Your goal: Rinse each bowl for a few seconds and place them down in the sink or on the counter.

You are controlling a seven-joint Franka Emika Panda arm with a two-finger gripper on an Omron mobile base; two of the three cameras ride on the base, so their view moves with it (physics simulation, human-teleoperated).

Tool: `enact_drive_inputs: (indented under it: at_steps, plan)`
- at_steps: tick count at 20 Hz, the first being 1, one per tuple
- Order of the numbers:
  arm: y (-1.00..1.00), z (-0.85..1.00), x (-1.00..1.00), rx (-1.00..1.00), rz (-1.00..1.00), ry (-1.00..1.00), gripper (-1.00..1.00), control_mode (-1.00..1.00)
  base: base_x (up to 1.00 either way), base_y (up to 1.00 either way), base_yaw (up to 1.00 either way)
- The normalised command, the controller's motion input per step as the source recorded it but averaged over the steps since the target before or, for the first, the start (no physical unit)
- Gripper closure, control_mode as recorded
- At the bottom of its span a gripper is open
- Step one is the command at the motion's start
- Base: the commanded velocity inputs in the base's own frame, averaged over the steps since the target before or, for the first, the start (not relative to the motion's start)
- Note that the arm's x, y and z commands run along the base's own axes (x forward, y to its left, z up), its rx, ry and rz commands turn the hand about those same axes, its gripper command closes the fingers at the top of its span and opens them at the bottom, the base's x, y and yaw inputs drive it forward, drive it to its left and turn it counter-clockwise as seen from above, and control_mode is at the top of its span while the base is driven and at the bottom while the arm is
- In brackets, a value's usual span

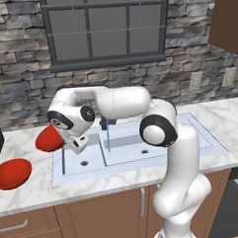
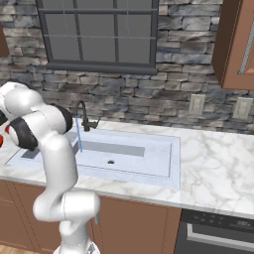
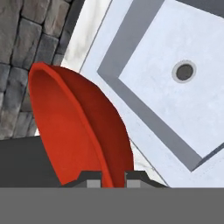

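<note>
You have the white marble desk (image 1: 225, 120) running under the stone wall, with the pale double-basin sink (image 1: 157, 153) set into it and a thin stream of water falling from the dark faucet (image 2: 83, 117) into the wide basin. The arm (image 1: 120, 103) reaches across to about 9 o'clock of the sink. One red bowl (image 1: 49, 138) is lifted and tilted on edge at the sink's left rim — in the hand view the claw (image 3: 113, 178) is clamped on its rim, a fingertip on each side. The second red bowl (image 1: 12, 173) rests on the desk at about 8 o'clock, apart from the first.
</note>
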Motion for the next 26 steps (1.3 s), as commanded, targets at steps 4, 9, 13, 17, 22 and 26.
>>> enact_drive_inputs:
  at_steps: [4, 9, 13, 17, 22, 26]
  plan:
    - [0.23, 0.00, 0.32, 0.00, 0.00, 0.03, 1.00, -1.00, 0.00, 0.00, 0.00]
    - [0.27, 0.00, 0.25, -0.01, 0.00, 0.02, 1.00, -1.00, 0.00, 0.00, 0.00]
    - [0.55, -0.08, 0.13, -0.08, 0.00, 0.01, 1.00, -1.00, 0.00, 0.00, 0.00]
    - [0.56, -0.10, 0.16, -0.09, 0.00, 0.05, 1.00, -1.00, 0.00, 0.00, 0.00]
    - [0.44, -0.11, 0.22, -0.09, -0.02, 0.05, 1.00, -1.00, 0.00, 0.00, 0.00]
    - [0.26, -0.08, 0.34, -0.10, -0.06, 0.04, 1.00, -1.00, 0.00, 0.00, 0.00]
